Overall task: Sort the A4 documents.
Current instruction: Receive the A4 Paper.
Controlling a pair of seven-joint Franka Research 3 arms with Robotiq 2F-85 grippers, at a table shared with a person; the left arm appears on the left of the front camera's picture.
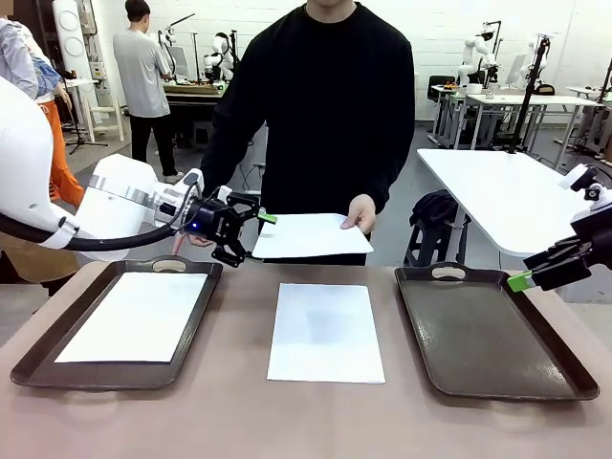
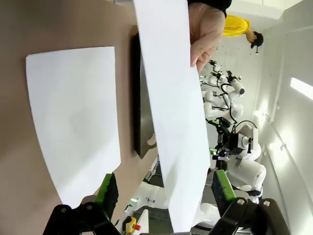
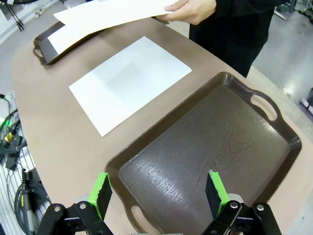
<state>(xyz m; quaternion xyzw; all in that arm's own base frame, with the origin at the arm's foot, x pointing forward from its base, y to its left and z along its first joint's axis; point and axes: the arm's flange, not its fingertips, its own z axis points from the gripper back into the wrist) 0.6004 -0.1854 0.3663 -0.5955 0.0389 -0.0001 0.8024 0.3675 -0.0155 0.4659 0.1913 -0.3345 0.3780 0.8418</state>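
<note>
Three A4 documents are seen on or over the brown table (image 1: 191, 421); one sheet (image 1: 134, 316) is laid flat inside the left tray (image 1: 29, 368), at the robot's left; a second sheet (image 1: 325, 330) is laid directly on the table, between the two trays and touching neither; a third sheet (image 1: 306, 234) is held in the air over the far edge of the table by the person's hand (image 1: 361, 212), which is closed on its right corner

The left gripper (image 1: 253, 237) is raised at the left edge of the held sheet; in the left wrist view its fingers (image 2: 107, 188) are spread wide, and the held sheet (image 2: 171, 122) is seen passing between them; a gap is seen between the paper and each green pad, so nothing is gripped; the sheet on the table (image 2: 73, 117) is seen beyond, with the dark rim of the right tray (image 2: 142, 122) just past it

The right gripper (image 1: 524, 279) is held above the far right rim of the right tray (image 1: 478, 335); in the right wrist view its fingers (image 3: 101, 188) are spread wide over the near end of that tray (image 3: 210, 147), and nothing is held between them; no paper is seen in this tray
</note>
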